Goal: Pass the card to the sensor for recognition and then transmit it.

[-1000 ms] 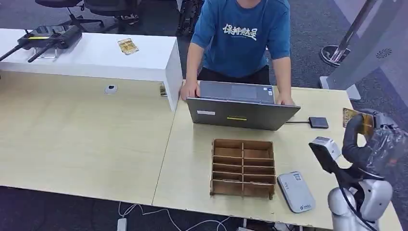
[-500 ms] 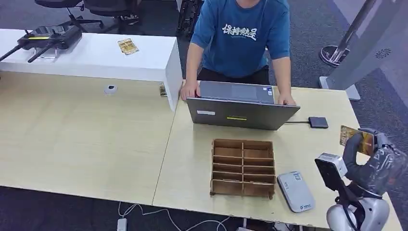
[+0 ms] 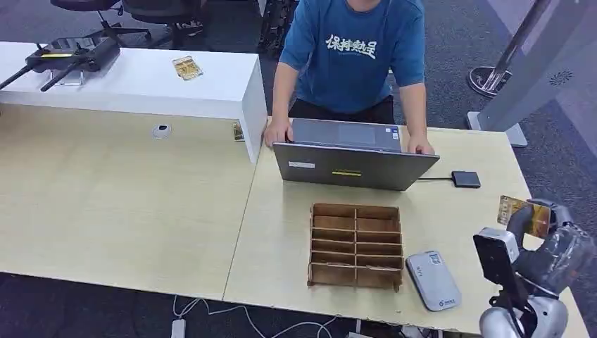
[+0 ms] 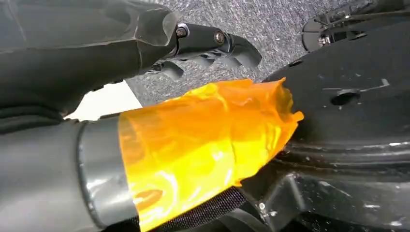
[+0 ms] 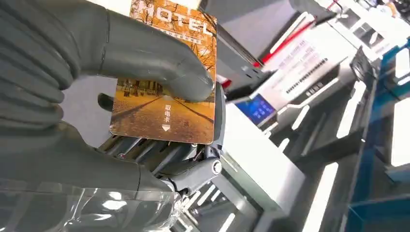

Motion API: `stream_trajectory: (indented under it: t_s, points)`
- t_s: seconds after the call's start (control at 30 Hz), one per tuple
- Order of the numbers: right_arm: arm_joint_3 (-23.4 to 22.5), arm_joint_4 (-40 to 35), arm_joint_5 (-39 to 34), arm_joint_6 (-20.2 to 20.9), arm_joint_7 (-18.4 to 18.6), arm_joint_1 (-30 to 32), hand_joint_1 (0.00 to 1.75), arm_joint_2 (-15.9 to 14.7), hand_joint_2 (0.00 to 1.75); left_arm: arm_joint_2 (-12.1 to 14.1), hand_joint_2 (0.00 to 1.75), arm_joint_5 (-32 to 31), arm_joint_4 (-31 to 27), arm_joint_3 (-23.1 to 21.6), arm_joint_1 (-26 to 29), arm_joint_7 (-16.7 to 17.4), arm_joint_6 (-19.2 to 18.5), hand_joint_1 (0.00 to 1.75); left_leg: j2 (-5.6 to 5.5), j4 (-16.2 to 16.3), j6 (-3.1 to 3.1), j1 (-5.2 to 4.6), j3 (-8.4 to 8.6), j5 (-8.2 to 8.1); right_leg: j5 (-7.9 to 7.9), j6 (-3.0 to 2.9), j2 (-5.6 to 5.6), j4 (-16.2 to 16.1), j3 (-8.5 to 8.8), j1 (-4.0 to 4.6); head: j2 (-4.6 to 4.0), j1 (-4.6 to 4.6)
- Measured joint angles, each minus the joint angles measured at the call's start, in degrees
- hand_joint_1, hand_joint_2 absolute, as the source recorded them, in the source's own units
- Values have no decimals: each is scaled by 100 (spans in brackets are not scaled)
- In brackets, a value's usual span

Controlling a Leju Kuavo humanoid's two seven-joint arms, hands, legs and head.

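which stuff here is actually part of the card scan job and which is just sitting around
Part of the job:
card
right robot hand holding the card
grey card reader

Just lying about:
wooden divider tray
laptop the person is using
small black box
black device on the white counter

The head view looks forward and down from high on the robot over a desk (image 3: 127, 204) toward a person (image 3: 352, 56) at a laptop (image 3: 352, 165), with the right hand (image 3: 545, 243) lowering at its lower right corner. The right wrist view sits close behind that same hand (image 5: 96, 96), so near that the hand and its card (image 5: 167, 72) cover much of the picture; both views share the hand and card (image 3: 522, 213). The left wrist view looks down past the left hand (image 4: 145, 121) at grey carpet (image 4: 270, 24), very near, sharing nothing clear with the other two.
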Motion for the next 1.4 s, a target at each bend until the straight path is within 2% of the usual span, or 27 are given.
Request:
stream_trajectory:
  t_s: [0.17,0.33,0.57,1.4]
  points:
    - [41,407,-278,295,85,51,175,-24,175,-11,0,63,0,0,1,0,-15,0,1,0,0,1,1,0,0,0,0,0,0,0,0,0]
    - [98,1058,-392,322,61,69,175,-22,175,-11,0,78,0,0,4,2,-22,0,0,0,0,1,1,0,0,0,-1,1,0,1,0,0]
    - [101,1546,-442,418,111,67,175,-22,175,-11,0,87,0,0,7,0,-57,0,0,0,0,1,-1,0,0,0,-1,1,0,0,0,0]
    - [103,2070,-796,798,120,298,175,76,175,-42,0,242,0,0,69,2,-37,0,1,-1,-1,0,0,-1,-4,4,0,0,-1,0,0,-2]
